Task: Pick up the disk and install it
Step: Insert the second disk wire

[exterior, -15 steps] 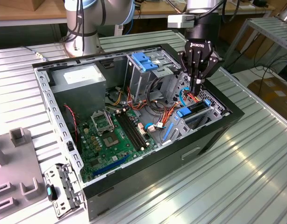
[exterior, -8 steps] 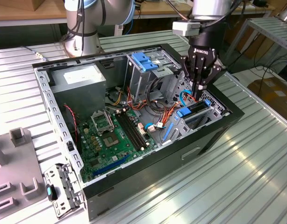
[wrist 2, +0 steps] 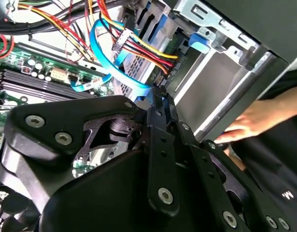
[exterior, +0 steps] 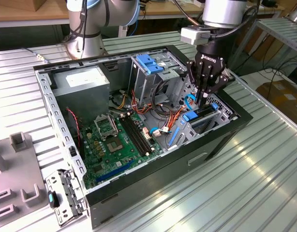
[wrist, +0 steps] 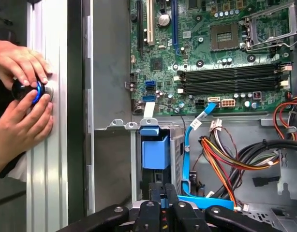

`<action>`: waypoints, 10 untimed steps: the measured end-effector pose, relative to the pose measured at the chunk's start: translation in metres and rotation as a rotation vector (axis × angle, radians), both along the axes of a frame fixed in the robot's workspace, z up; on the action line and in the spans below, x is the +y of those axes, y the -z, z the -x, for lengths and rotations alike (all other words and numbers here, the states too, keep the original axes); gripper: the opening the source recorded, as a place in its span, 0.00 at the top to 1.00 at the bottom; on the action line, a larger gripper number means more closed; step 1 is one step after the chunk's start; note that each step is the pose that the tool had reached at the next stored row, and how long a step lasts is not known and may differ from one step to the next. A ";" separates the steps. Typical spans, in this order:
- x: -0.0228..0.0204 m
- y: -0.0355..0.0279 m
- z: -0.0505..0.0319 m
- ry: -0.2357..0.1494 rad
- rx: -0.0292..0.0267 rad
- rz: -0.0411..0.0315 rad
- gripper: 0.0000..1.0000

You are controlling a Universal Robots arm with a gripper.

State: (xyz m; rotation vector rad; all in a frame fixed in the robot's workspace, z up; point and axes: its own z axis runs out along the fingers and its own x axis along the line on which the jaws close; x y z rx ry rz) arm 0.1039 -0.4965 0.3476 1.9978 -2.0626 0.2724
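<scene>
Gripper (exterior: 205,99): matt black metal links with bright screw heads. Beneath it, a glossy blue plastic rail (wrist: 155,151) on a dull grey sheet-metal bay (exterior: 199,126). Beside it, glossy blue, red and yellow plastic-sheathed cables (wrist 2: 117,46). Farther off, a green lacquered circuit board (exterior: 112,145). Around the black-painted case (exterior: 153,195), a ribbed, satin aluminium table (exterior: 245,188).
</scene>
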 end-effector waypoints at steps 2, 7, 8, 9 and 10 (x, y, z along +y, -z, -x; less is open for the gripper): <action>-0.0032 0.0002 0.0003 0.000 -0.0005 -0.0208 0.84; -0.0123 0.0004 0.0006 0.000 -0.0052 -0.0968 0.84; -0.0137 0.0005 0.0005 0.000 -0.0070 -0.1129 0.84; -0.0149 0.0005 0.0005 0.000 -0.0086 -0.1273 0.84; -0.0162 0.0004 0.0005 0.000 -0.0109 -0.1429 0.84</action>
